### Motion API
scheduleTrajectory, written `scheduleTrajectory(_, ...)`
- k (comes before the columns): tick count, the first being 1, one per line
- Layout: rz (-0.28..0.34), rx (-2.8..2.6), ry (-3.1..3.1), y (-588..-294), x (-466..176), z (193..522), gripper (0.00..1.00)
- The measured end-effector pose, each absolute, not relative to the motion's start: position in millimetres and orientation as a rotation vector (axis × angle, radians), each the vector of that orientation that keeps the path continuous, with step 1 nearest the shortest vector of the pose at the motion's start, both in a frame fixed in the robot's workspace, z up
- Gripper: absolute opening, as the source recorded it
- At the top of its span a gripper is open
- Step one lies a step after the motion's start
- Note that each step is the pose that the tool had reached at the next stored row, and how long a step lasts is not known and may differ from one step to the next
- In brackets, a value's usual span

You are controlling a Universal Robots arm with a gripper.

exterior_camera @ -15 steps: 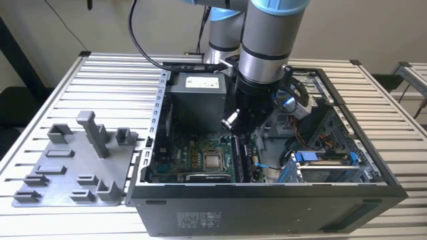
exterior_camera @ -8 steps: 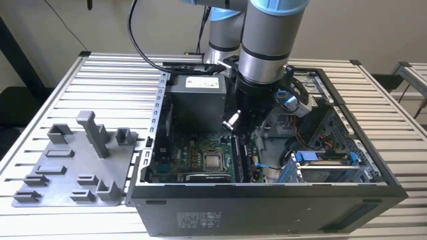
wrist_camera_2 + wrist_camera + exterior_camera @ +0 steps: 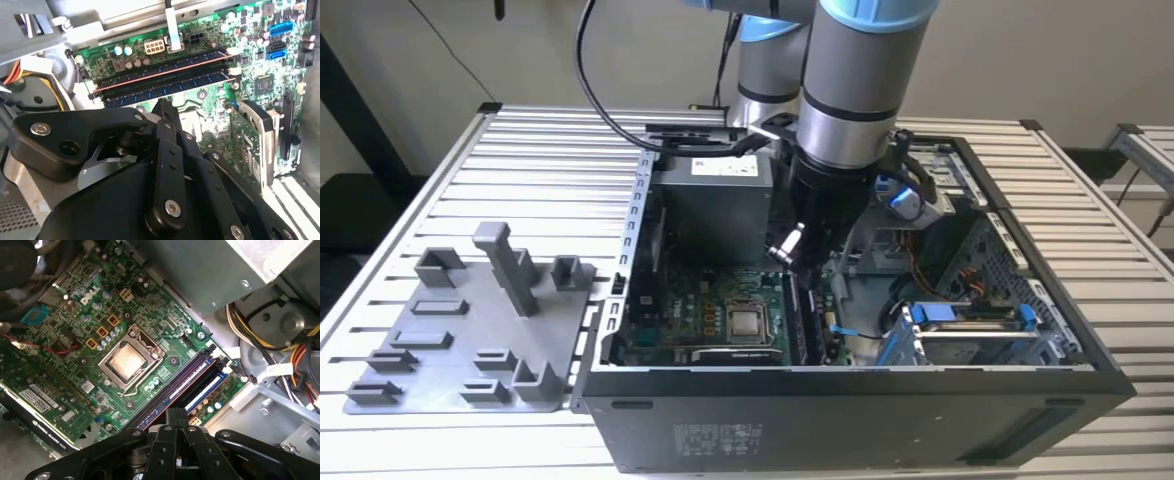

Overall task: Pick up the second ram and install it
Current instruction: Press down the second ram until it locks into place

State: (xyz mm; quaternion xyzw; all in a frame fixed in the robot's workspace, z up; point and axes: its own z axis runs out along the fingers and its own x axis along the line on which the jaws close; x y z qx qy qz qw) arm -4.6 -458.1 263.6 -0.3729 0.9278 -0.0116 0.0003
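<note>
My gripper (image 3: 794, 262) reaches down inside the open computer case (image 3: 854, 420), above the memory slots beside the processor socket (image 3: 747, 322). In both wrist views its black fingers are pressed together with nothing between them, at the gripper (image 3: 162, 104) and the gripper (image 3: 176, 413). Two long dark sticks stand in the slots on the green motherboard. The second ram (image 3: 170, 84) lies closest under my fingertips, and the other stick (image 3: 165, 71) shows a coppery edge. The same ram (image 3: 172, 392) runs away from my fingertips. I cannot tell whether they touch it.
A grey fixture plate (image 3: 467, 340) with blocks and posts lies at the exterior view's left of the case. Inside are the power supply (image 3: 714, 200), a graphics card (image 3: 45, 405), bundled cables (image 3: 280, 350) and a blue drive bracket (image 3: 967, 315). The case walls hem in the arm.
</note>
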Motion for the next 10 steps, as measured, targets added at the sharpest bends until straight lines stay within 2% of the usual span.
scheduleTrajectory(10,-0.03,-1.349,2.833,-458.1,-6.3,259.9,0.11)
